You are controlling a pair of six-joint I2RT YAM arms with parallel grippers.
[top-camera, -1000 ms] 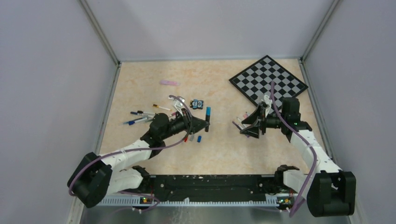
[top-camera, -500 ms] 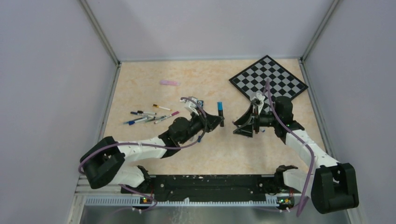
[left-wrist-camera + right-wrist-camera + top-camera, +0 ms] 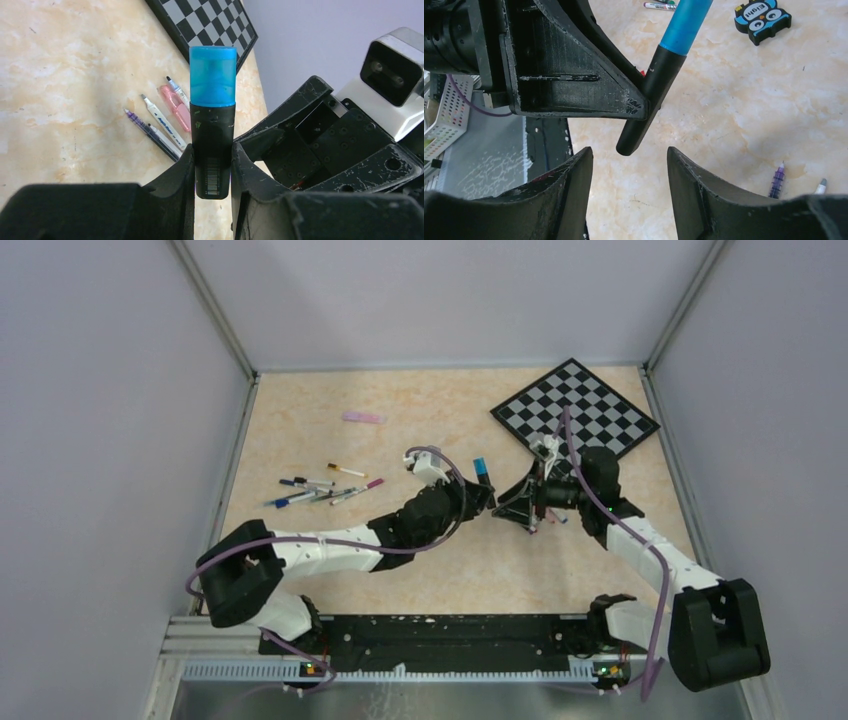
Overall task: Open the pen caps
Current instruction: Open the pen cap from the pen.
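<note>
My left gripper [image 3: 478,496] is shut on a thick black marker [image 3: 212,145] with a blue cap [image 3: 213,75], held upright above the table. In the top view the blue cap [image 3: 482,467] points away from me. My right gripper [image 3: 522,506] is open and empty, facing the left one at close range. In the right wrist view its jaws [image 3: 629,152] stand wide apart just below the marker's black butt end [image 3: 649,107], not touching it; the blue cap [image 3: 686,25] is at the far end. Several thin pens [image 3: 320,490] lie at the left.
A chessboard [image 3: 575,412] lies at the back right. A few pens and a pink marker [image 3: 175,107] lie near it. An owl toy block [image 3: 763,20] lies beyond the marker. A pink piece [image 3: 362,417] lies at the back left. A purple pen [image 3: 778,180] lies under the right gripper.
My left arm has carried the blue-capped marker to the right, toward the right gripper. The right gripper has turned and come left to face it, jaws open.
</note>
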